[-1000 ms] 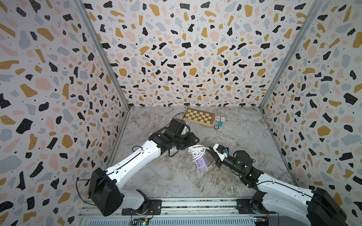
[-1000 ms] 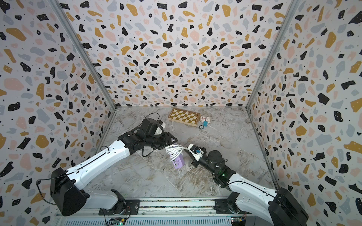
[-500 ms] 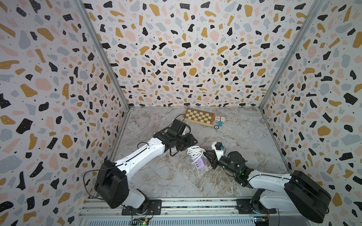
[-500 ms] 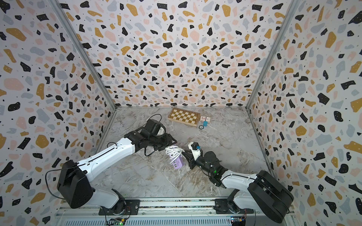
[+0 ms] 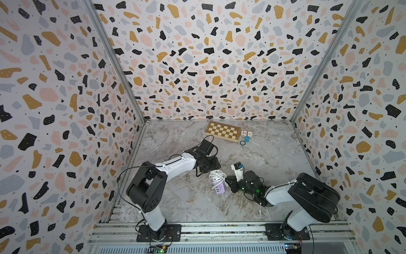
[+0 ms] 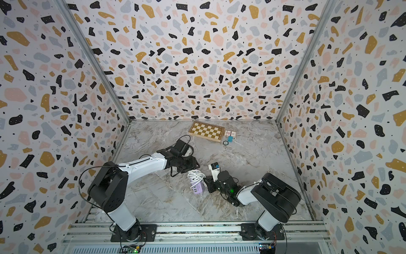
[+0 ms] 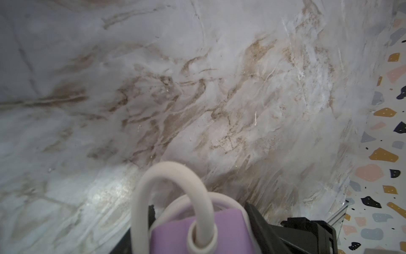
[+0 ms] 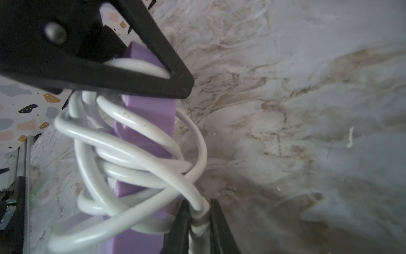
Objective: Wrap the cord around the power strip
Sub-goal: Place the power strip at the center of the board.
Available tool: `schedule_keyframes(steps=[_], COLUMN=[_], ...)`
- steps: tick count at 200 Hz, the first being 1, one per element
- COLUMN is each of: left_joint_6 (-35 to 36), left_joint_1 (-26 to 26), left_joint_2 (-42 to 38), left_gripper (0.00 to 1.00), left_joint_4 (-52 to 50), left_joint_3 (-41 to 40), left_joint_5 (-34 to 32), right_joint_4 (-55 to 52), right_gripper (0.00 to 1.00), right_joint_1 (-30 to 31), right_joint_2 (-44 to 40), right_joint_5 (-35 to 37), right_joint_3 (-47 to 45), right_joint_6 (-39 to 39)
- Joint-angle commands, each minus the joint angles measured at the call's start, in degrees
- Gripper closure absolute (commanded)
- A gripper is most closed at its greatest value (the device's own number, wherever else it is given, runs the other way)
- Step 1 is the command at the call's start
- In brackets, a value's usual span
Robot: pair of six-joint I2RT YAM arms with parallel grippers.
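Note:
The lavender power strip (image 5: 220, 188) (image 6: 198, 187) lies mid-table in both top views, with white loops of the cord (image 5: 217, 176) (image 6: 194, 174) wound round its far half. My left gripper (image 5: 212, 169) (image 7: 202, 220) is shut on the far end of the power strip (image 7: 175, 233), where the cord (image 7: 171, 173) leaves it in an arch. My right gripper (image 5: 229, 183) (image 8: 198, 217) is shut on the cord's thick end piece, right beside the power strip (image 8: 151, 114). Several turns of the cord (image 8: 131, 151) cross the strip loosely. A left finger (image 8: 131, 74) shows there too.
A checkered wooden board (image 5: 223, 131) lies at the back, with a small card box (image 5: 246, 133), a blue block (image 5: 247, 139) and a small round piece (image 5: 242, 142) beside it. Patterned walls close three sides. A metal rail (image 5: 219, 228) runs along the front.
Both arms have lowered, their elbows sinking away from the camera. The grippers and the strip shifted slightly nearer. Both grips are unchanged.

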Motion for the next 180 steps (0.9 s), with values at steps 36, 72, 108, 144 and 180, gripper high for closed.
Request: schedule_keyframes(steps=[36,72,108,144,180], left_joint_6=[7.4,11.6,15.2,16.6,16.7], left_joint_1=[0.3,0.3,0.3,0.2,0.2], left_joint_2=[6.8,11.8,14.9,16.1,16.9], left_gripper=[1.0,1.0,1.0,1.0,1.0], left_joint_4=[5.8,-3.2,-11.1,-13.9,-15.8], left_joint_3=[4.7,11.1,15.7,17.3,18.8], left_joint_5=[2.1,-0.6,-2.7,-3.8,-4.3], right_joint_4=[-7.4,-15.2,-24.0,-24.8,-23.2], right_gripper=[0.92,0.76,0.57,0.47,0.41], right_joint_1=[1.5,1.6,-0.3,-3.6,-4.6], right_joint_2=[6.8,4.9,-0.9,-4.2,-6.0], right_joint_5=[-2.6,-1.6,2.4,-0.4,-3.7], right_joint_3=[3.7,5.9,6.9,7.5,8.7], right_joint_6=[6.5,3.2,-6.0,-14.7,-20.3])
